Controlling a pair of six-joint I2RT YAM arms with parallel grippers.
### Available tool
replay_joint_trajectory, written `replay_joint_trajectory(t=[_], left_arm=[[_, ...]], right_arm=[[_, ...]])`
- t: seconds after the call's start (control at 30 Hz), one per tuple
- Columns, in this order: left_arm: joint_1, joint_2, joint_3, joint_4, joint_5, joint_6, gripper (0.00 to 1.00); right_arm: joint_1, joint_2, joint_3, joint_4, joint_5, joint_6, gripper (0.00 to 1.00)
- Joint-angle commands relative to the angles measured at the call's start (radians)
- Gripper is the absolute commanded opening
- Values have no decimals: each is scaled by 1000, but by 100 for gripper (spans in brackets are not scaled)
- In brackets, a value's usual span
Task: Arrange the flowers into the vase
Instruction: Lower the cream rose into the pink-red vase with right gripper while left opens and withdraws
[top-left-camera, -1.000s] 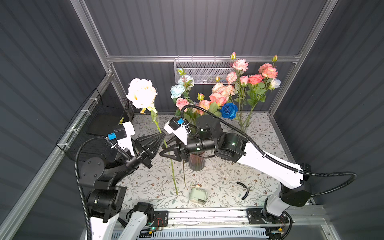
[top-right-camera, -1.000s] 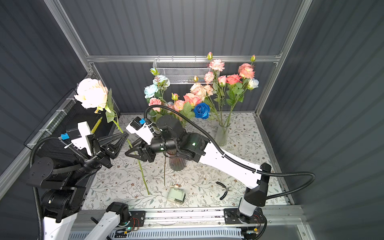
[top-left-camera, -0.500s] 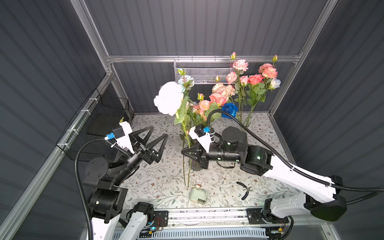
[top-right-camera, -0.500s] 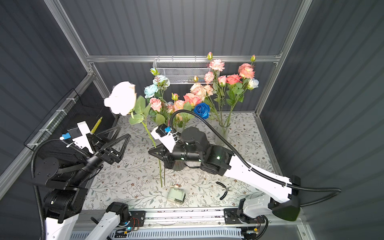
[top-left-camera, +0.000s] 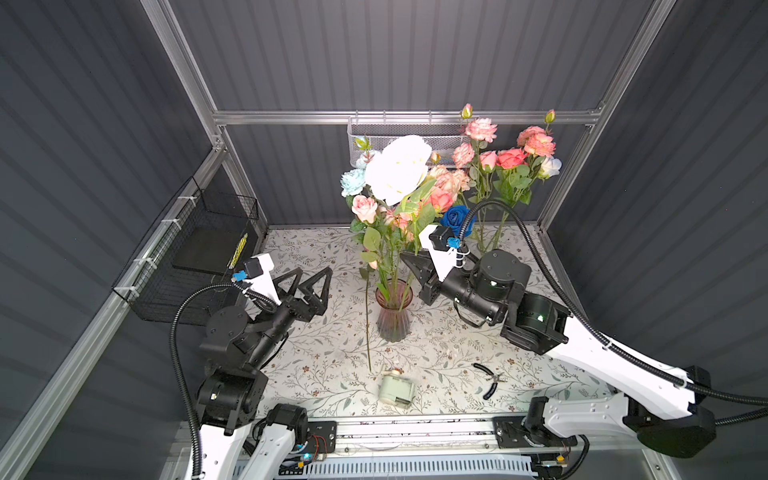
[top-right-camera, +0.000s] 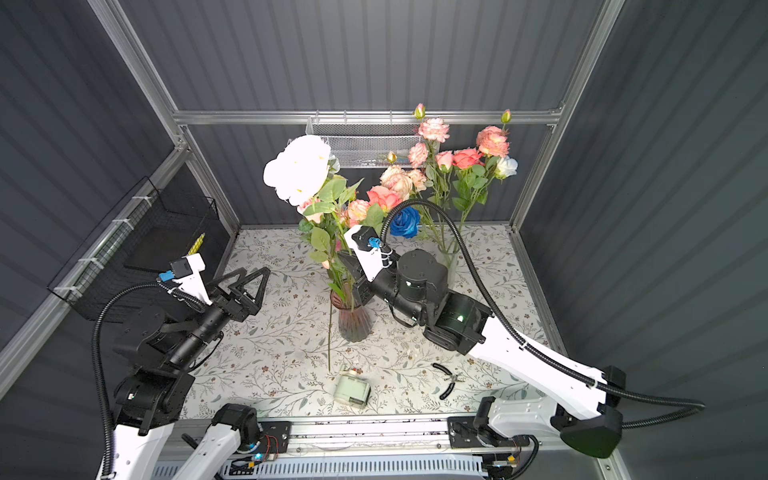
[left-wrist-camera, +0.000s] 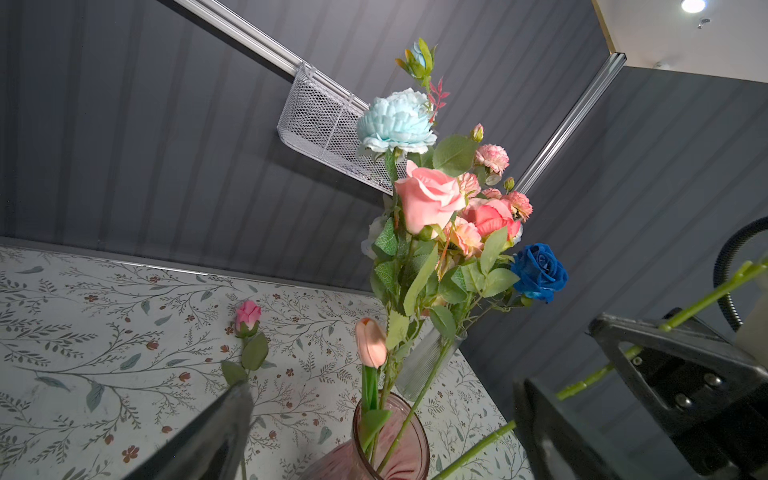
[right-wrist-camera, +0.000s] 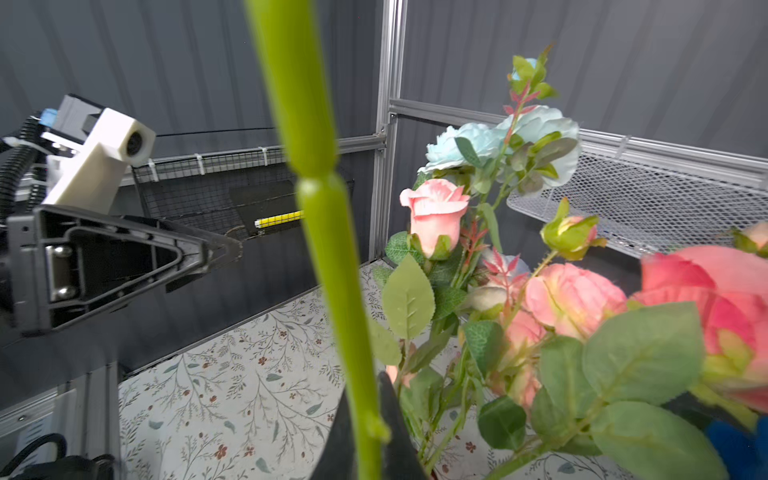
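The right fingers (top-left-camera: 417, 268) were clamped on the green stem of a large white peony (top-left-camera: 397, 168). Its bloom was raised above the pink glass vase (top-left-camera: 392, 316), and its stem end hung outside, just beside the vase and well above the desk (top-left-camera: 316, 365). The left fingers (top-left-camera: 311, 303), spread wide and empty, hovered to the vase's left. A pink rose (top-left-camera: 364, 208) stood among the blooms in the vase.

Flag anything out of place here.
Large white peony, gripped by the right end effector, hangs its stem outside the ribbed pink glass vase, beside it. A small pink rosebud also lies loose on the floral tablecloth.
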Motion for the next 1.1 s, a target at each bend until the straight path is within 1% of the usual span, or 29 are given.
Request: replay_joint_trajectory(t=[0.0, 0.17, 0.3, 0.37, 0.53, 0.63, 0.77, 0.97, 1.07], left_arm=[[-1, -6, -18, -33, -18, 18, 100], [-1, 0, -49, -33, -7, 12, 100], [-1, 3, -54, -32, -6, 13, 100], [-1, 2, -51, -34, -6, 18, 100], [-1, 13, -45, -34, -1, 25, 100], [-1, 16, -51, -28, 0, 25, 100], [-1, 22, -57, -20, 3, 17, 100], [-1, 28, -63, -15, 9, 5, 100], [-1, 27, -65, -21, 9, 6, 100]], right_arm=[[-13, 28, 43, 76, 25, -51, 0], [-44, 80, 37, 126, 25, -59, 0], [-46, 82, 53, 92, 6, -43, 0], [-45, 69, 80, 43, -24, -29, 0], [-42, 58, 190, -160, -62, -1, 0], [-40, 34, 202, -191, -75, 11, 0], [-42, 28, 173, -110, -61, -4, 0], [-56, 111, 149, 14, -38, -38, 0], [-57, 130, 87, 74, -44, -26, 0]])
